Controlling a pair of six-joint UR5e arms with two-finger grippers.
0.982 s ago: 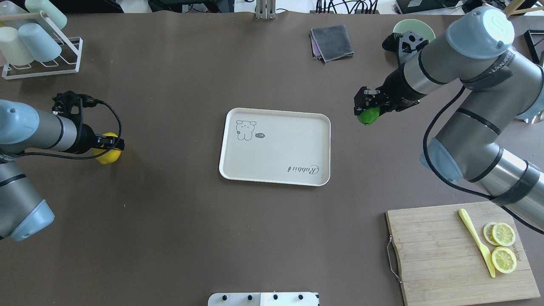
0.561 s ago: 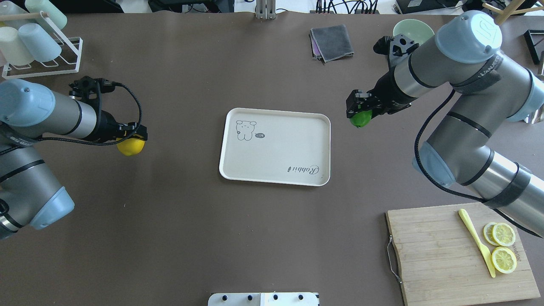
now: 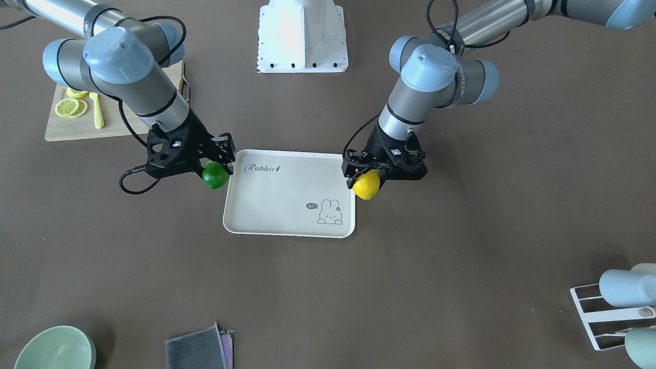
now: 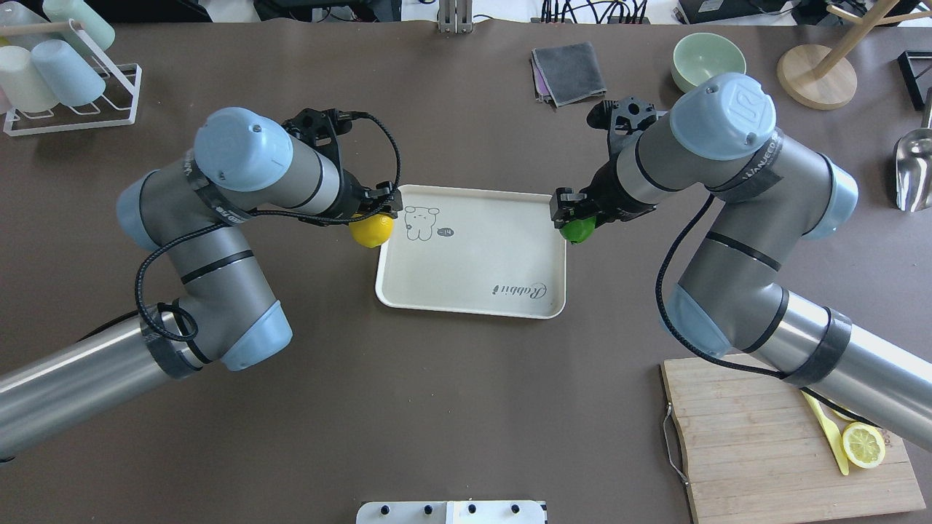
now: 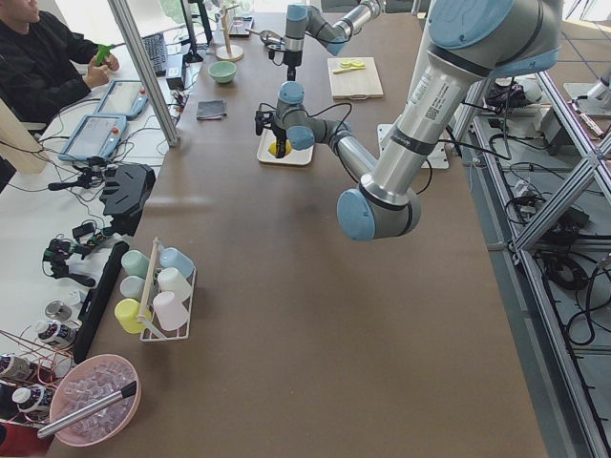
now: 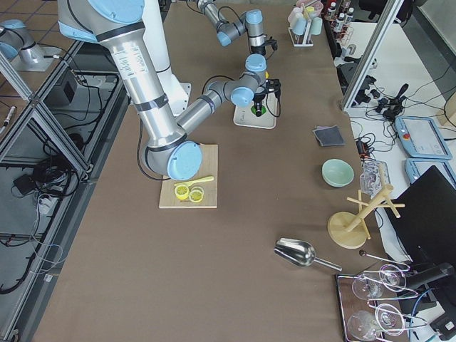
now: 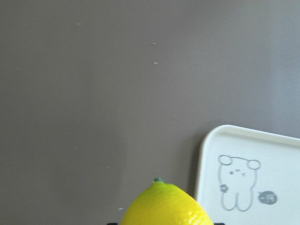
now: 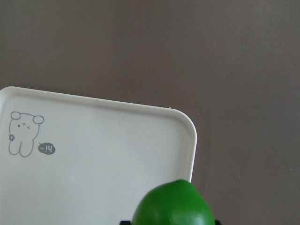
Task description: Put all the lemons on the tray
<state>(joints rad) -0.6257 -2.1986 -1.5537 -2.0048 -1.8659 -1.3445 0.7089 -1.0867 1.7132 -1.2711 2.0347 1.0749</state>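
The cream-white tray with the bunny drawing lies mid-table and holds nothing; it also shows in the front view. My left gripper is shut on the yellow lemon and holds it above the tray's left rim; the lemon shows in the front view and the left wrist view. My right gripper is shut on the green lemon, held above the tray's right rim; this lemon shows in the front view and the right wrist view.
A wooden cutting board with a lemon slice and a yellow knife lies at the front right. A grey cloth, a green bowl and a cup rack stand along the far edge.
Both arms have moved inward toward the tray, each carrying its lemon. The lemons now hang at the tray's left and right rims.
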